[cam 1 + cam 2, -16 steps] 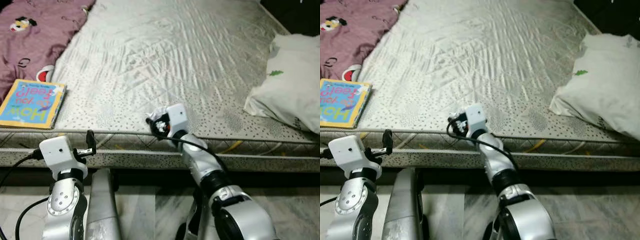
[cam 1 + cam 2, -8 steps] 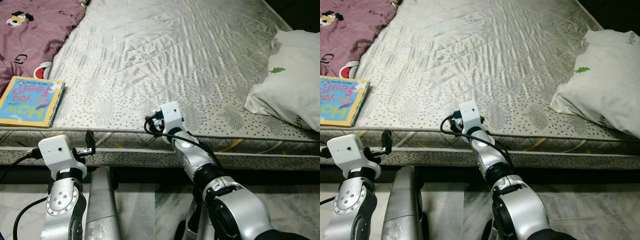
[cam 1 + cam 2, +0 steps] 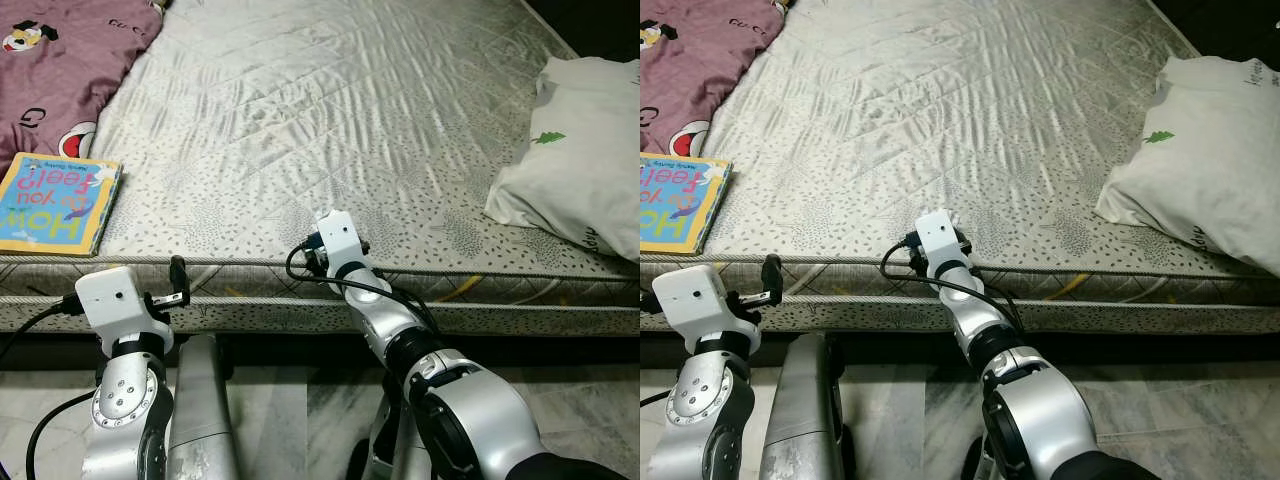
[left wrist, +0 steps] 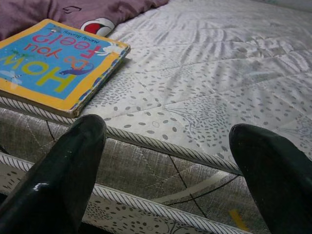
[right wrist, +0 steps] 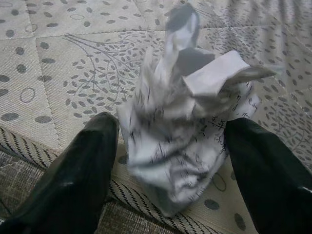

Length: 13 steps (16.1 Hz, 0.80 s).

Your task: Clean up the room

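A crumpled ball of white paper with dark writing sits between the two black fingers of my right gripper, which presses on it from both sides just over the mattress's front edge. From the head, the right wrist's white housing covers the paper. My left gripper is held low in front of the mattress's side, open, with nothing between its fingers. A blue and yellow children's book lies at the mattress's front left corner.
The grey patterned mattress stretches ahead. A maroon cartoon blanket lies at its far left and a white pillow at its right. Below the mattress's edge is pale marble floor.
My right wrist has shifted a little left along the mattress's front edge, and the paper that showed beside it is now hidden behind the housing. The left arm has not moved.
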Motion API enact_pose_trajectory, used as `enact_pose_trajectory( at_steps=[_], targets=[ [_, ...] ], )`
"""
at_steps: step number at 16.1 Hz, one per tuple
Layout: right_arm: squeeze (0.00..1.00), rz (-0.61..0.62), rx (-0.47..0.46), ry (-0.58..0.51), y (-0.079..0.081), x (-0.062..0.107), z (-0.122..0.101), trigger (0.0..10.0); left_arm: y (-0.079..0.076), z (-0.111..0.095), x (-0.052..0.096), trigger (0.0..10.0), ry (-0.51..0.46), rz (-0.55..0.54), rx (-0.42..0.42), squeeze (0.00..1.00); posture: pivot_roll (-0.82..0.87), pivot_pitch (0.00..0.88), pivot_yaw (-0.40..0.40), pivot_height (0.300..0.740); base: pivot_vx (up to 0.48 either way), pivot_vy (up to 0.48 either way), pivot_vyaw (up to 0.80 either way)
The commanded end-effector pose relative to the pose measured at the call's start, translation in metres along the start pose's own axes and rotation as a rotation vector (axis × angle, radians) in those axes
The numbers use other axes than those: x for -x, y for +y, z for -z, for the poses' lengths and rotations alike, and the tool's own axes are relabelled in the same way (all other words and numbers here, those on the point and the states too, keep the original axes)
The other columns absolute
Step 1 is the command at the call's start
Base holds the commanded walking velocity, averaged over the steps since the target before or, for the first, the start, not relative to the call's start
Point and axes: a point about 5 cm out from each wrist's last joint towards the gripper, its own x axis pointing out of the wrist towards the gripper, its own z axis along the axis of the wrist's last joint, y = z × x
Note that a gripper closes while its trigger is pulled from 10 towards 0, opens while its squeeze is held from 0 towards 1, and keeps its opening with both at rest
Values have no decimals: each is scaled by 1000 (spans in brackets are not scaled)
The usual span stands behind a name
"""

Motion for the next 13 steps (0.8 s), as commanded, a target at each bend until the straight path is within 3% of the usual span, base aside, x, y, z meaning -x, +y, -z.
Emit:
enact_pose_trajectory(
  at_steps=[1, 13],
  targets=[
    [0, -6, -2, -11, 5, -1, -6, 0, -1, 0, 0, 10000, 6, 0, -5, 0, 268, 107, -131, 487, 0, 0, 0],
    [0, -18, -12, -48, 6, -3, -13, 0, -5, 0, -7, 10000, -8, -8, 5, 0, 261, 78, -141, 487, 0, 0, 0]
  ],
)
